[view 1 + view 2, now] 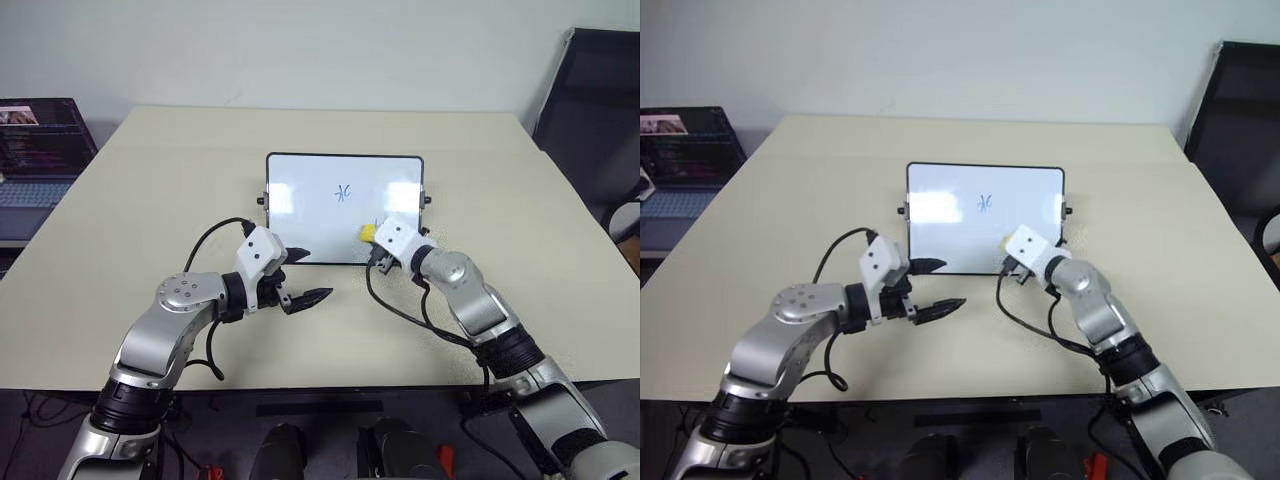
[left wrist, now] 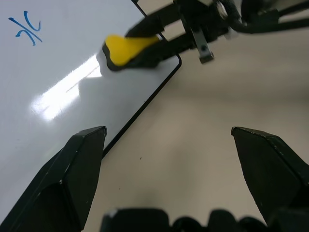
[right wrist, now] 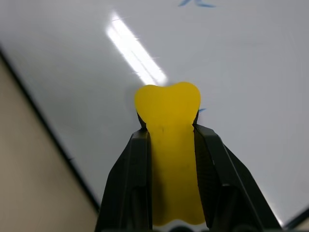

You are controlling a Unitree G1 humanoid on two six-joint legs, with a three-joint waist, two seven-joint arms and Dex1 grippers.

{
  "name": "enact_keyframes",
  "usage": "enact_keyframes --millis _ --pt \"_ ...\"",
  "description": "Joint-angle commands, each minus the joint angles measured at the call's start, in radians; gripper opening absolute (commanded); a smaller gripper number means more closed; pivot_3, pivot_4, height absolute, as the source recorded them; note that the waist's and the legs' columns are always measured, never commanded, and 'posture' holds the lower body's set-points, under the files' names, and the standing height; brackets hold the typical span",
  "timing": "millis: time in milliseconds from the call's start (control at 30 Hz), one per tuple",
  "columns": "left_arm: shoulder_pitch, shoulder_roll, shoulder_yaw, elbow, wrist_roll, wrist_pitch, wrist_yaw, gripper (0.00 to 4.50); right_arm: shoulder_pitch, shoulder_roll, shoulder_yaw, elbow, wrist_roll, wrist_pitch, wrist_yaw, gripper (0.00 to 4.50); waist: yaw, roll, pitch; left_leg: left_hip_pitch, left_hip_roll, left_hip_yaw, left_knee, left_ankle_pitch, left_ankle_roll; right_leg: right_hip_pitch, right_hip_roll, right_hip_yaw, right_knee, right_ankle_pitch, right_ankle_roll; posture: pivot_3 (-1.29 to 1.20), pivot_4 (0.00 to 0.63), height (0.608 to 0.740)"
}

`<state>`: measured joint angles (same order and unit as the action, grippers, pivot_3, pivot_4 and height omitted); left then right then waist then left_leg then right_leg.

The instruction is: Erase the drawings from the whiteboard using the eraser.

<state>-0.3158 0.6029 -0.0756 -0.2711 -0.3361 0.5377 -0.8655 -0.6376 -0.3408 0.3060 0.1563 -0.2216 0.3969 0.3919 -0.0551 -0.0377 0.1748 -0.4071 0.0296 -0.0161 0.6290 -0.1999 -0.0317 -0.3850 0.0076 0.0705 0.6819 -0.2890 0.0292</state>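
Left eye view: eraser [image 1: 367,232] in right tool [image 1: 374,238], below drawing [image 1: 343,192].

Silver arms, white wrist blocks, black cables, 2 black fingers per pincer [image 1: 297,277].

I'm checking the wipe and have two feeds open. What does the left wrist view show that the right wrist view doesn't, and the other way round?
Left wrist view alone: the open left pincer, the right pincer seen from the side, bare table beyond the whiteboard's corner.

Right wrist view alone: a faint blue trace at the eraser's edge.

Both: the yellow eraser gripped over the whiteboard, and the blue cross.
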Motion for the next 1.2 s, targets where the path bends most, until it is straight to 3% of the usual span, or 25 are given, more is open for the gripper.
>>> enact_keyframes --millis 33,400,800,1033,1200 --pt "-0.004 0.010 0.015 -0.044 -0.020 -0.003 -0.005 4.50 -0.002 -0.020 -0.056 0.008 -0.019 0.024 -0.039 0.85 0.006 0.000 0.000 0.000 0.000 0.000 0.000 0.000 0.000 0.000 -0.001 0.000 0.000 0.000 0.000 0.00 0.150 0.740" --pt "-0.001 0.015 0.019 -0.027 -0.027 -0.020 -0.020 4.50 0.127 -0.085 0.000 -0.136 0.009 0.204 0.157 0.85 0.007 0.000 0.000 -0.001 0.000 -0.001 -0.002 -0.001 0.000 0.000 -0.001 0.000 -0.002 0.000 0.002 0.00 0.150 0.740" --pt "0.007 0.007 0.023 -0.050 -0.035 -0.004 -0.002 4.50 0.090 -0.035 -0.100 -0.257 0.073 0.237 0.125 0.84 0.006 0.000 0.000 -0.002 0.000 0.000 -0.002 -0.001 0.000 -0.001 -0.001 0.000 -0.002 0.000 0.002 0.00 0.150 0.740" --pt "-0.002 -0.073 0.144 -0.008 -0.070 0.021 0.148 4.50 0.116 0.045 -0.252 -0.494 0.261 0.352 0.135 0.84 0.008 0.002 0.002 -0.011 0.000 -0.004 -0.002 -0.001 -0.002 -0.008 -0.001 -0.001 -0.002 0.000 0.002 0.00 0.150 0.740" --pt "0.003 -0.108 0.219 -0.021 -0.111 0.037 0.213 4.50 0.208 0.032 -0.301 -0.624 0.339 0.340 0.141 0.84 0.010 0.002 0.002 -0.012 0.000 -0.006 -0.003 -0.003 -0.004 -0.008 -0.001 -0.003 -0.003 -0.001 0.001 0.00 0.150 0.740"
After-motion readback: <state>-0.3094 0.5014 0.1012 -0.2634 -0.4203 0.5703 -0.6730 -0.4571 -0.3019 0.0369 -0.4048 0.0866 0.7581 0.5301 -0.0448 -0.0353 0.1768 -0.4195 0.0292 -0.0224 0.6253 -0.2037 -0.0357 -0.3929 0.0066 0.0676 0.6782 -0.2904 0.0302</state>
